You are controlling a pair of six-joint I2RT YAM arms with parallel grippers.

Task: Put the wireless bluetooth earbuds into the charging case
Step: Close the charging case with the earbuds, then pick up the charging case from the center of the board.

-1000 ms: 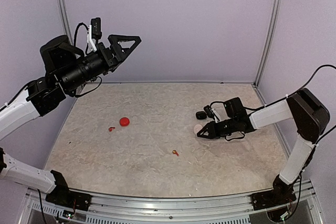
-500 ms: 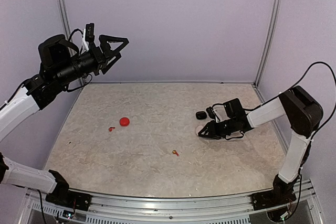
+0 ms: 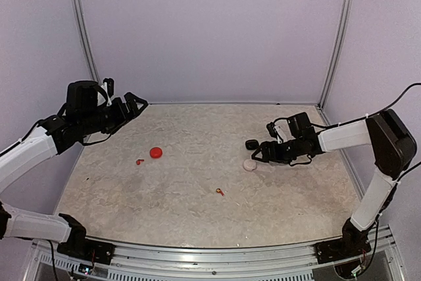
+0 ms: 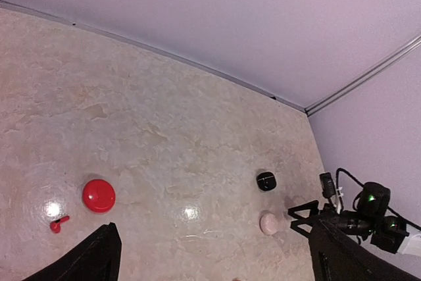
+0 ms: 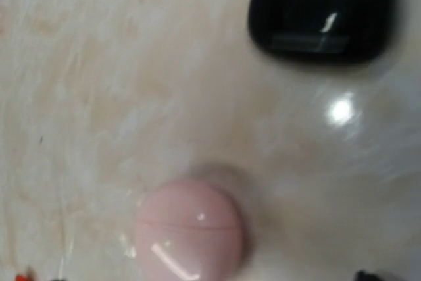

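Right wrist view hides its fingers; right end effector (image 3: 258,154) and left end effector (image 3: 136,103) gape empty.

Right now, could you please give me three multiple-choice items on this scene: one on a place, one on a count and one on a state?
1. Where is the pink case?
A. stacked on another case
B. just nearer the arms' bases than the black case
C. lifted in the air

2. How many cases are in view?
A. two
B. three
C. five

3. The left gripper is:
A. shut on something
B. shut, empty
C. open, empty

Answers: B, the top view shows it lying just below the black one. B, there is a red case, a pink one and a black one. C, its fingers stand wide apart with nothing between.
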